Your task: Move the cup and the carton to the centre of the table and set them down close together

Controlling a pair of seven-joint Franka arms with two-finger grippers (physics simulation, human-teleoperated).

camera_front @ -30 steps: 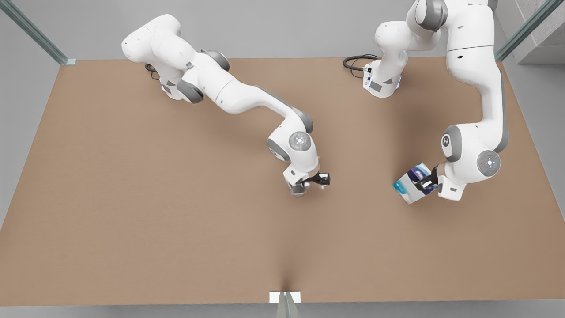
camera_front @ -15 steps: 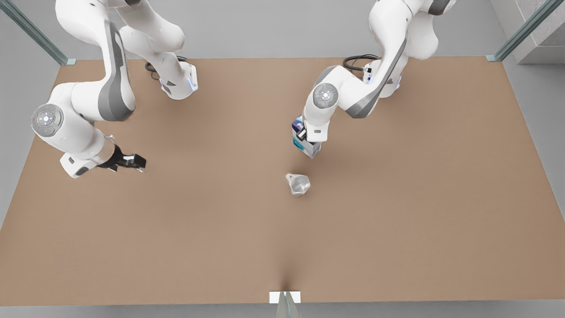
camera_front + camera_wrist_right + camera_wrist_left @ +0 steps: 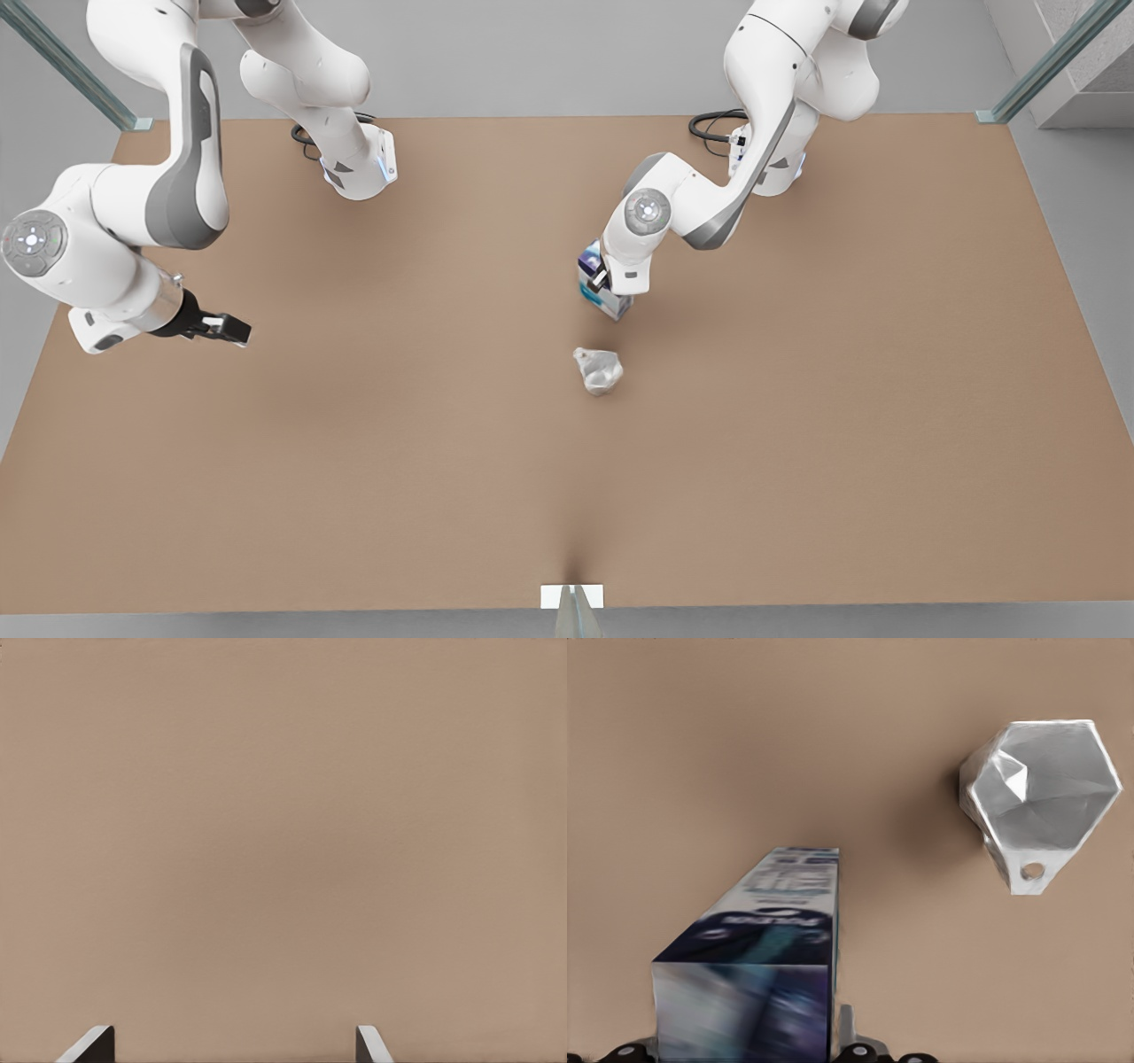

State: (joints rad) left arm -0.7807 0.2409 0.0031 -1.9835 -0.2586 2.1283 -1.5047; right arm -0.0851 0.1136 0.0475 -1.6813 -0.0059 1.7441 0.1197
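The cup (image 3: 598,370), a small grey-silver faceted thing, rests on the brown table (image 3: 797,461) near its centre; it lies in front of the carton (image 3: 757,966). My left gripper (image 3: 604,280) is shut on the white and blue carton (image 3: 598,299), just behind the cup with a small gap between them. I cannot tell whether the carton touches the tabletop. My right gripper (image 3: 232,330) hangs open over the table near the front view's left edge, its fingertips (image 3: 90,1045) wide apart with nothing between them.
Both arm bases (image 3: 359,173) (image 3: 766,168) stand at the table's far edge, each with a black cable (image 3: 713,124) beside it. A small white marker (image 3: 571,596) sits at the middle of the near edge.
The right gripper has let go of the cup at the centre and drawn away to the front view's left. The left gripper has brought the carton in from the right to just behind the cup.
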